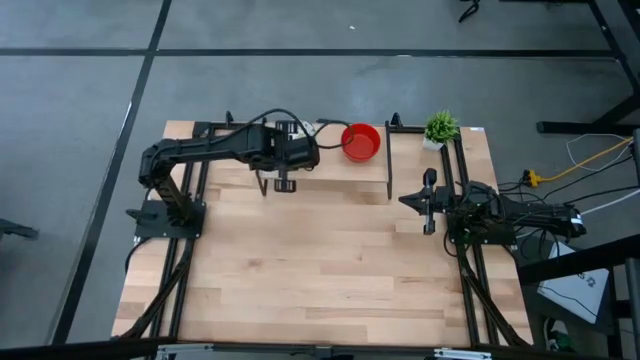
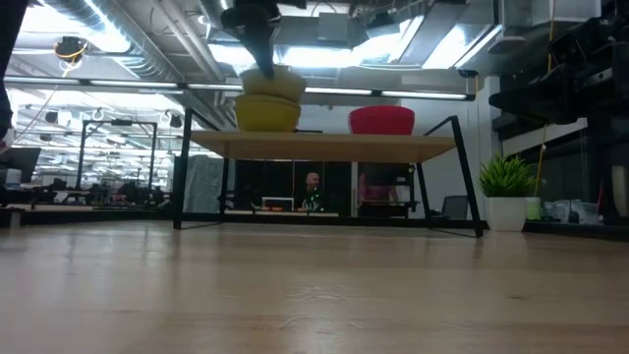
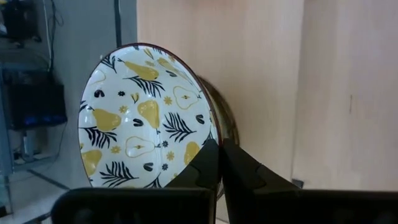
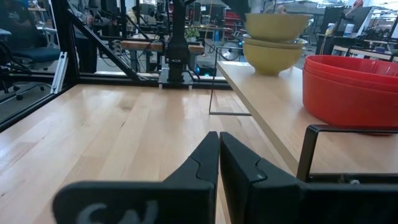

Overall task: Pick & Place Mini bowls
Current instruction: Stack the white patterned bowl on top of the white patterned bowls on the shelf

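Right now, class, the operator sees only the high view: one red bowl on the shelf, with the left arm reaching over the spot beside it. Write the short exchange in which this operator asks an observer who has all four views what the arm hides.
Operator: What sits under the left arm?
Observer: The low view shows two yellowish bowls stacked on the shelf, with the left gripper right on top of them.
Operator: Does it have hold of one?
Observer: It appears so. In the left wrist view, the gripper is closed over the rim of the top bowl, whose cream inside carries pears and leaves.
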